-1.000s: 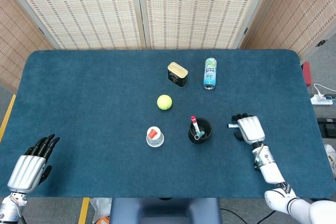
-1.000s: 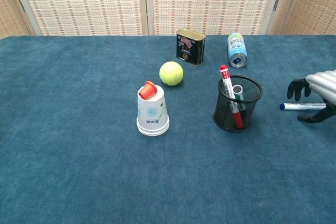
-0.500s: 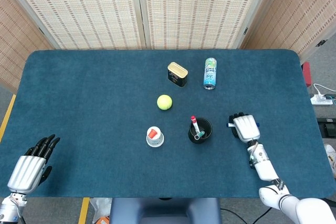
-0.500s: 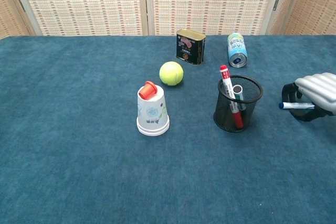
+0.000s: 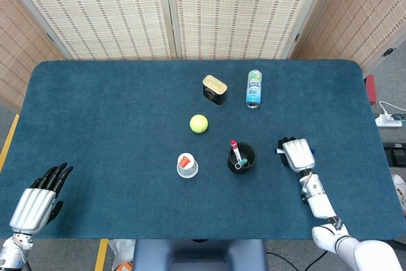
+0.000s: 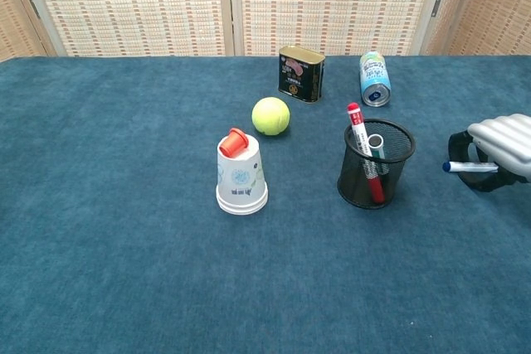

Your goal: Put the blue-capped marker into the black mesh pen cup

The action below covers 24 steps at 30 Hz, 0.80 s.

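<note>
Woven-pattern screens stand behind a table (image 5: 95,112) covered in dark blue cloth.

Right hand (image 5: 297,154) (image 6: 500,149): at the 3 o'clock side of the table, fingers curled around the blue-capped marker (image 6: 470,167). The marker lies level in the grasp, with its blue cap pointing toward the black mesh pen cup (image 5: 242,157) (image 6: 374,164). Whether the marker is clear of the cloth cannot be told. Hand and cup are near one another but apart.

Left hand (image 5: 38,198): at the 8 o'clock corner of the table, fingers extended and spread, holding nothing. It appears in the head view only.

Pen cup: stands upright, just to the 9 o'clock side of the right hand. It contains a red-capped marker (image 6: 362,151) leaning toward 11 o'clock and a second pen.

Other items: an upturned paper cup (image 5: 186,165) (image 6: 241,174) with a small red cap on top sits at 9 o'clock of the pen cup. A tennis ball (image 5: 198,123) (image 6: 270,115) lies at 11 o'clock of it. A dark tin (image 5: 214,89) (image 6: 300,73) and a drink can (image 5: 254,88) (image 6: 374,78) sit farther off at 12 o'clock. Bare cloth lies between the marker tip and the pen cup.
</note>
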Motion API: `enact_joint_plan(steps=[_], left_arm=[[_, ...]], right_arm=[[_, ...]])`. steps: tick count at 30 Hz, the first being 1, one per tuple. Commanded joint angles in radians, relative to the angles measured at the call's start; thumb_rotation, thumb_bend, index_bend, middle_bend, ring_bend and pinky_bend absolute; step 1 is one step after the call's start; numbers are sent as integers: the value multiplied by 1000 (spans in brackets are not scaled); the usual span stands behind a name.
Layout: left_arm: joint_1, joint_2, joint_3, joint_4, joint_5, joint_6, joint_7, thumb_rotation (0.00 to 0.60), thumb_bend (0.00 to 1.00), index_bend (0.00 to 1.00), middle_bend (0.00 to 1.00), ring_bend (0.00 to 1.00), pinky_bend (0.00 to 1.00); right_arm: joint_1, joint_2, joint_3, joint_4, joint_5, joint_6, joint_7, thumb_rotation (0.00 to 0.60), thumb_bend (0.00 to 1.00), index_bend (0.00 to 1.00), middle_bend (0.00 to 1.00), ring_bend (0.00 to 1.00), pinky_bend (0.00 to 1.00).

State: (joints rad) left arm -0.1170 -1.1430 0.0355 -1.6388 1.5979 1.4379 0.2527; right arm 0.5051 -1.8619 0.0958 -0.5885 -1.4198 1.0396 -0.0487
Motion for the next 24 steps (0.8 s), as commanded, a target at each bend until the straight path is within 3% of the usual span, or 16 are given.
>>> enact_joint_plan(steps=[1,8,24], left_arm=[[0,0,0,0,0,0,0,600,315,67,45,93,328],[0,-1,0,1,-2,-2,3,600,316,67,45,93,328],[-2,-3,1,-1,-5,-8,11,600,317,67,45,93,329]], right_arm=[[-2,4,0,-9,-1,5,4,600,202,651,477,493,655],[-12,31,6,-65,-5,48,2,600,201,661,482,497,661],[-44,150,25,-305,6,123,-82,600,201,671,492,507,669]])
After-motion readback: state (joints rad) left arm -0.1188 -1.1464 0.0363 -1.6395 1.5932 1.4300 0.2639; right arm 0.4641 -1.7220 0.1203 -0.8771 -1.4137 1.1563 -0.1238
